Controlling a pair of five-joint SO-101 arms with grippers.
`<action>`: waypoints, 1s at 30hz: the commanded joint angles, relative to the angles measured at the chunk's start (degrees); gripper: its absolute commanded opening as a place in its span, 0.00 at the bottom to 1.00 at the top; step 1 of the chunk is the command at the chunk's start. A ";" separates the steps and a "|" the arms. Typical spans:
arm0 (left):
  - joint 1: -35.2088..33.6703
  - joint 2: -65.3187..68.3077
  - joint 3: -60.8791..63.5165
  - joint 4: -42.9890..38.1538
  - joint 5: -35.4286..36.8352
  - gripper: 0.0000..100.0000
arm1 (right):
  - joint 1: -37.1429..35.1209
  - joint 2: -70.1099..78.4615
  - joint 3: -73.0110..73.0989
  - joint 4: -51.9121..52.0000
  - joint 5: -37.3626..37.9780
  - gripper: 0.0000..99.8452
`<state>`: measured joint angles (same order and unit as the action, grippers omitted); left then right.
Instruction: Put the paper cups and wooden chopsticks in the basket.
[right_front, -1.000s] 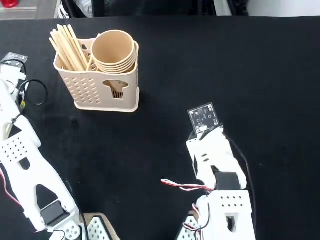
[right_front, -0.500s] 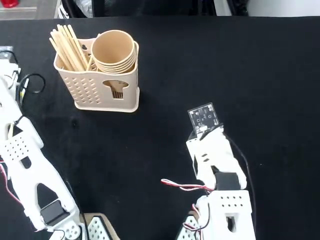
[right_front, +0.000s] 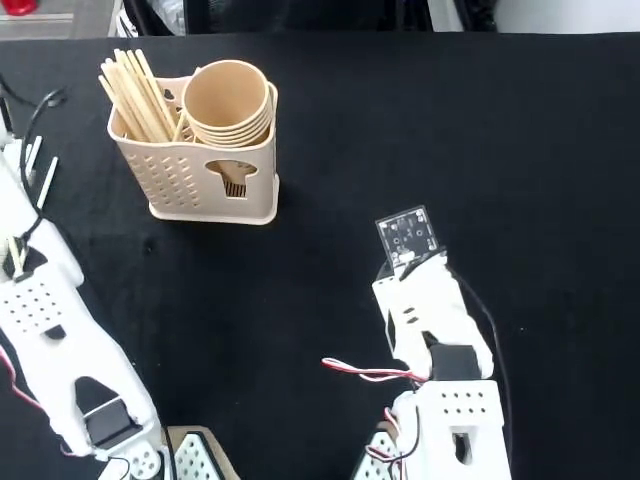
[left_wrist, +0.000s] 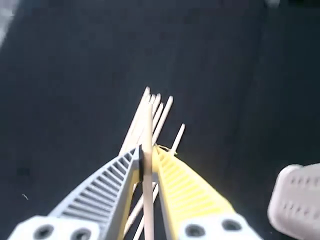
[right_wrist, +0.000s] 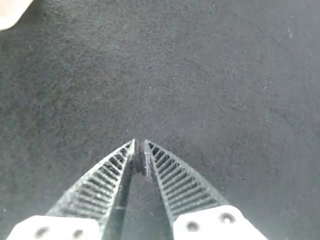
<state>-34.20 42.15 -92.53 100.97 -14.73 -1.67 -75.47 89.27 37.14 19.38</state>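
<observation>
Now my left gripper (left_wrist: 148, 155) has its jaws nearly shut on one pale wooden chopstick (left_wrist: 148, 200), with loose chopsticks (left_wrist: 150, 107) just beyond the tips. Next, I reckon, comes a carry to the beige perforated plastic basket (right_front: 200, 185), well apart. My right gripper (right_wrist: 139, 152) is closed on nothing.

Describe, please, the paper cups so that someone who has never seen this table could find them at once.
On the black table stands a pale perforated basket. Inside it, beside a bundle of leaning wooden chopsticks, sits the nested stack of paper cups: the only round, wide-mouthed thing there, rims layered one inside another.
</observation>
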 joint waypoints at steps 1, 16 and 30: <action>2.51 -11.52 -2.42 0.18 2.11 0.03 | -0.44 -0.84 -0.48 -1.32 0.26 0.01; 10.07 -39.38 -1.01 0.26 16.79 0.03 | -0.35 -0.84 -0.48 -1.14 0.26 0.01; 16.04 -88.62 79.69 -24.53 16.26 0.03 | -0.62 -0.84 -0.48 -1.23 0.26 0.01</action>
<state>-19.16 -33.63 -33.54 89.80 1.36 -1.67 -75.47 89.27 37.14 19.38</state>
